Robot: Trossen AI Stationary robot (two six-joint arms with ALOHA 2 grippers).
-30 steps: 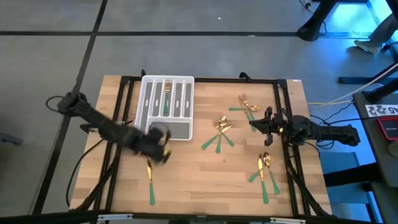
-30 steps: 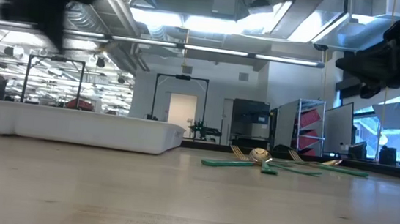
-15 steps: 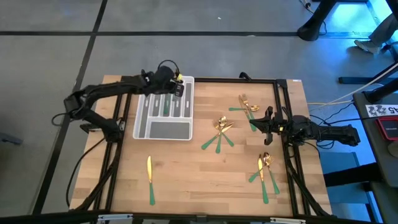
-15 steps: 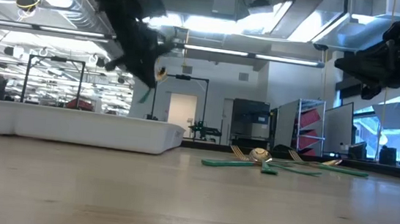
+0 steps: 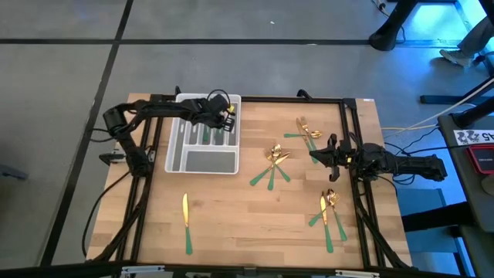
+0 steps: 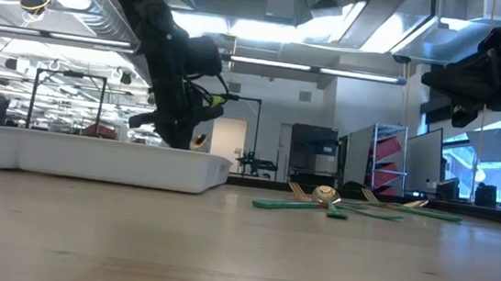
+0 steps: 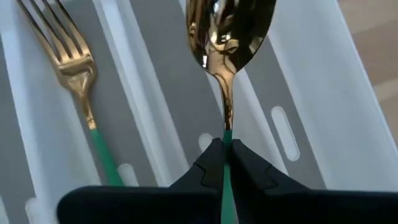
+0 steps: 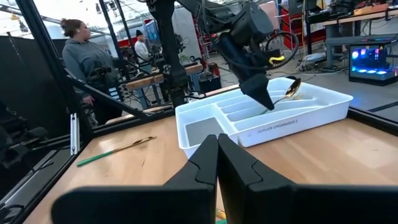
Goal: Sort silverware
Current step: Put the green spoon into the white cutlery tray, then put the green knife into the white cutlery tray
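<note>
- High view: the left gripper (image 5: 225, 117) hangs over the white tray (image 5: 179, 151) at the bench's far-left corner; the right gripper (image 5: 330, 149) waits near the right edge.
- Left wrist view: fingers pinched on a spoon (image 7: 227, 43) above a tray slot; a fork (image 7: 74, 71) lies in a neighbouring slot.
- Right wrist view: fingers pressed together, empty.

A white compartmented tray (image 5: 202, 158) sits on the wooden table (image 5: 255, 216), toward the far left part of the tabletop, with several narrow slots side by side and one wide bare compartment across its near end. Black frame rails (image 5: 255, 99) run along the table's edges. Beyond the table, behind the tray, two people (image 8: 84, 59) stand in the room among racks and benches.
</note>
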